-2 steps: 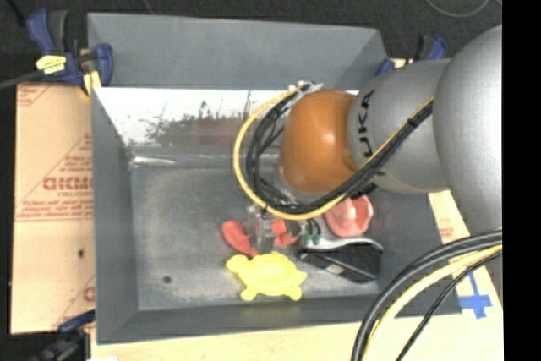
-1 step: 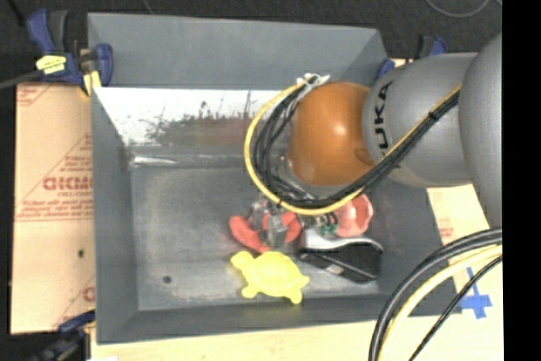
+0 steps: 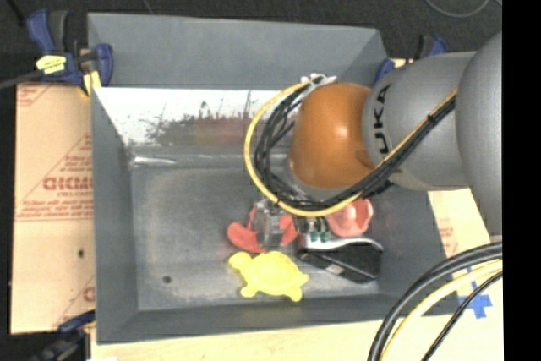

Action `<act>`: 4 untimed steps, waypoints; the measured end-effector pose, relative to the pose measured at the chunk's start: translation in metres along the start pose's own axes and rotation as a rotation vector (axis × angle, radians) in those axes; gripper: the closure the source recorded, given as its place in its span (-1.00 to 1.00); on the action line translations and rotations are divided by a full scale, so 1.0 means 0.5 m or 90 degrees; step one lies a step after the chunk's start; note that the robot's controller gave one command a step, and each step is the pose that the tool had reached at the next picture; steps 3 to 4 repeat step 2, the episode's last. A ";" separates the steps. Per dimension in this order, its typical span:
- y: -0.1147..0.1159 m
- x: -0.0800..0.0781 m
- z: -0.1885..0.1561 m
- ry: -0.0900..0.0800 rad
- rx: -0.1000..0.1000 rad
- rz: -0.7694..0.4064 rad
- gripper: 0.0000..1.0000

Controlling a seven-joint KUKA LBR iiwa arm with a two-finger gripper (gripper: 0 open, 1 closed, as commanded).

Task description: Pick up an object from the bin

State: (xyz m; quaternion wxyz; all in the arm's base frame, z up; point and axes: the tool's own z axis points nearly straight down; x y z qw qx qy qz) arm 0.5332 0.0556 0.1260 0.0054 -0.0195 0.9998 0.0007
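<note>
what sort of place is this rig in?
Probably a robot lab's bin-picking cell: a grey metal bin, a KUKA arm reaching into it, and small loose things such as a yellow toy on its floor.

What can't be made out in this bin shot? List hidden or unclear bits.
All in the camera view:
1. red flat piece: its right part runs under the gripper, so its shape is unknown.
2. pink rounded piece: upper part hidden by the yellow cable and dark gripper parts.
3. black oblong thing: too dark to identify.
4. grey metal bin: floor under the arm is hidden.
</note>
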 end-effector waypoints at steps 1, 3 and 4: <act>0.001 -0.018 -0.028 -0.003 0.001 -0.012 1.00; -0.020 0.005 -0.237 -0.002 0.000 -0.010 1.00; -0.020 0.005 -0.237 -0.002 0.000 -0.010 1.00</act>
